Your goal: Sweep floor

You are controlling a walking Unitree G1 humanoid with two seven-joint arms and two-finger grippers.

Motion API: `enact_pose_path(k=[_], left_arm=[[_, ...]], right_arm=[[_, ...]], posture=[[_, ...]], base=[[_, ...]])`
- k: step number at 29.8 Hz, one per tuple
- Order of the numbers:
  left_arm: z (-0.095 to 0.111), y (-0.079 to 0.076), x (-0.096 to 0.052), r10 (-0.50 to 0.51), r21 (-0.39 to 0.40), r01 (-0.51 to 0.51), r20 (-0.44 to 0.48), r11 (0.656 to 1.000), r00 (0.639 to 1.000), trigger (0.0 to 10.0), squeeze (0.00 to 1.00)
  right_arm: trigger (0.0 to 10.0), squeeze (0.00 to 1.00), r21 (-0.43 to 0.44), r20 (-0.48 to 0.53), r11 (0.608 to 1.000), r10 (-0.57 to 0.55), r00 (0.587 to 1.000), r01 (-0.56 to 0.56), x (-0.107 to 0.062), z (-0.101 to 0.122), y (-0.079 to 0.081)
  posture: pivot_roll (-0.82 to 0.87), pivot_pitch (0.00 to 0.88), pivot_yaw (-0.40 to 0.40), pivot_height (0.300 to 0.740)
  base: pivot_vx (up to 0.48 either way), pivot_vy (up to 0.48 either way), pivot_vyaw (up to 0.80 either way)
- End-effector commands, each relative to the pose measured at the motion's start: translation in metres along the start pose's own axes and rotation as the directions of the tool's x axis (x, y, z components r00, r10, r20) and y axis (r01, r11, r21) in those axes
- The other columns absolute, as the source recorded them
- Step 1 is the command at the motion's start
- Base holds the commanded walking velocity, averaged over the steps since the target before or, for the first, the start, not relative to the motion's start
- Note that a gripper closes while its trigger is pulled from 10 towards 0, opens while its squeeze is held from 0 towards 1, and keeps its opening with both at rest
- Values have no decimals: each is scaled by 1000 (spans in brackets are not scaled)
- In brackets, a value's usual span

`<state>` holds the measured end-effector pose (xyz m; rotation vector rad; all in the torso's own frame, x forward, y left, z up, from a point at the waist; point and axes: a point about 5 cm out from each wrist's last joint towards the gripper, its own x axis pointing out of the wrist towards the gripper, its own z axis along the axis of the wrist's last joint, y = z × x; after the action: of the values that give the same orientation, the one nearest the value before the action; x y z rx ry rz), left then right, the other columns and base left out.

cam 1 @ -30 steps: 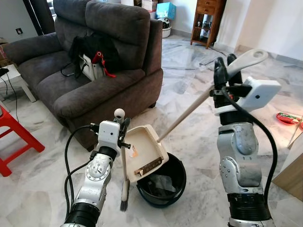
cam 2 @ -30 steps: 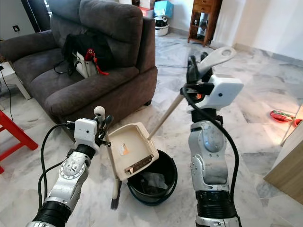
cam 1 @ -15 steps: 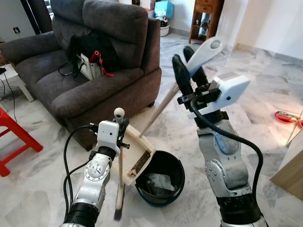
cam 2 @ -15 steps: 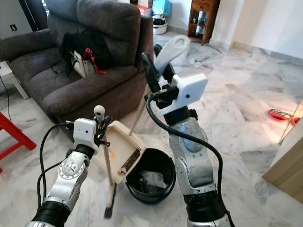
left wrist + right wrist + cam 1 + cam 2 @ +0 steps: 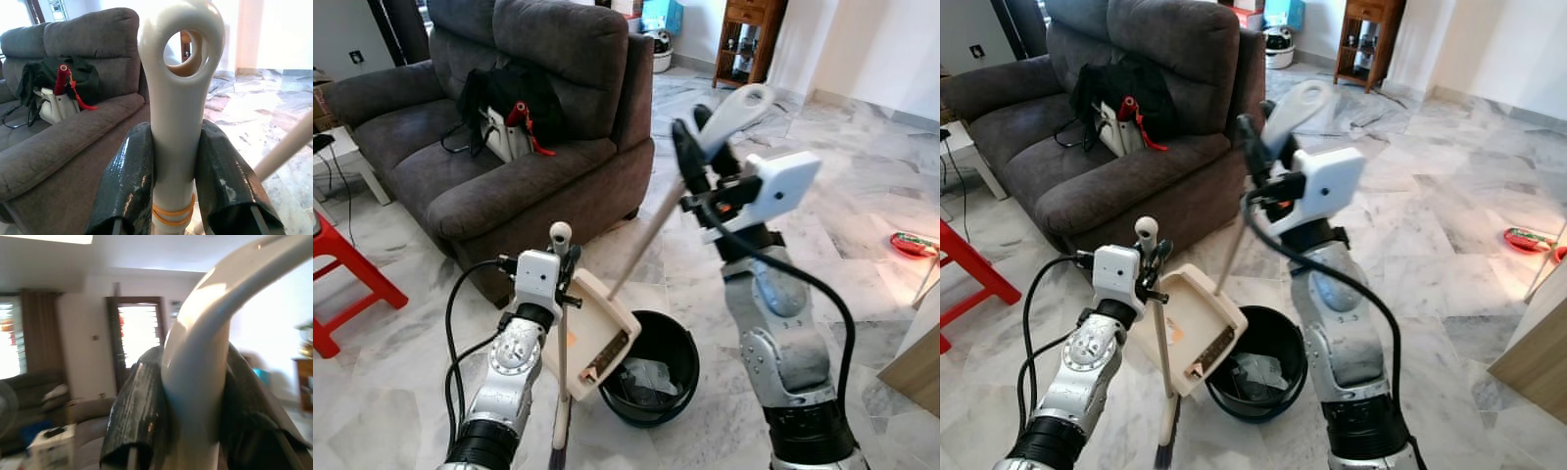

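My left gripper (image 5: 564,266) is shut on the thin cream broom handle (image 5: 177,107), just below its looped top. The broom hangs upright, its dark bristles (image 5: 557,456) near the marble floor. My right gripper (image 5: 704,149) is raised at chest height and shut on the long cream dustpan handle (image 5: 200,357). That handle slants down to the cream dustpan (image 5: 598,334), which is tilted against the rim of a black bucket (image 5: 679,351). The bucket stands on the floor between my arms, with crumpled rubbish inside.
A grey sofa (image 5: 509,181) with a black bag (image 5: 509,96) on it stands close ahead on the left. A red stool (image 5: 352,284) is at far left. A wooden cabinet (image 5: 920,364) edges in at right, and a red object (image 5: 911,244) lies on the floor beyond.
My right arm has swung the dustpan handle to the left and the pan has rolled from facing up to steeply tilted beside the bucket. The broom stays in my left gripper.
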<state>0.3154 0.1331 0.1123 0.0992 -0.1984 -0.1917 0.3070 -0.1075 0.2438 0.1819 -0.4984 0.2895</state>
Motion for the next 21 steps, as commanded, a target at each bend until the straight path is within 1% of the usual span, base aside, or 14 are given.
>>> enact_pose_path(k=[1,3,5,6,7,9,12,15,18,20,21], left_arm=[[11,1,4,6,3,-6,60,1000,998,10000,0],[11,1,4,6,3,-6,61,1000,998,10000,0],[11,2,4,6,2,-6,62,1000,998,10000,0],[11,2,4,6,2,-6,63,1000,998,10000,0],[11,2,4,7,3,-7,63,1000,998,10000,0],[11,2,4,6,3,-6,63,1000,998,10000,0],[11,2,4,3,3,-4,63,1000,998,10000,0],[11,2,4,3,2,-3,64,1000,998,10000,0],[11,2,4,5,3,-5,64,1000,998,10000,0],[11,2,4,4,3,-5,64,1000,998,10000,0],[11,2,4,4,3,-4,64,1000,998,10000,0]], right_arm=[[10000,0,92,12,992,-90,996,89,5,5,-5],[10000,0,110,-1,983,-148,989,147,4,3,-13],[10000,0,82,-5,981,-178,984,178,2,2,-19],[10000,0,69,-1,981,-180,984,179,2,2,-20],[10000,0,25,5,985,-171,985,171,1,3,-21],[10000,0,-27,16,985,-169,986,169,0,4,-23],[10000,0,-31,30,985,-171,985,172,0,5,-24],[10000,0,-76,59,981,-172,983,176,0,8,-26],[10000,0,-105,84,973,-197,977,206,-1,10,-33],[10000,0,-153,93,964,-206,974,219,-2,11,-40],[10000,0,-159,93,962,-208,974,220,-2,11,-41]], posture=[[-84,0,36,740],[-84,0,36,740],[-82,0,36,740],[-82,0,36,740],[-83,0,37,740],[-84,0,38,740],[-84,0,38,740],[-81,0,37,740],[-80,0,37,740],[-82,0,37,740],[-80,0,36,740]], base=[[0,0,0],[0,0,0],[0,0,0],[0,0,0],[0,0,0],[0,0,0],[0,0,0],[0,0,0],[0,0,0],[0,0,0],[0,0,0]])
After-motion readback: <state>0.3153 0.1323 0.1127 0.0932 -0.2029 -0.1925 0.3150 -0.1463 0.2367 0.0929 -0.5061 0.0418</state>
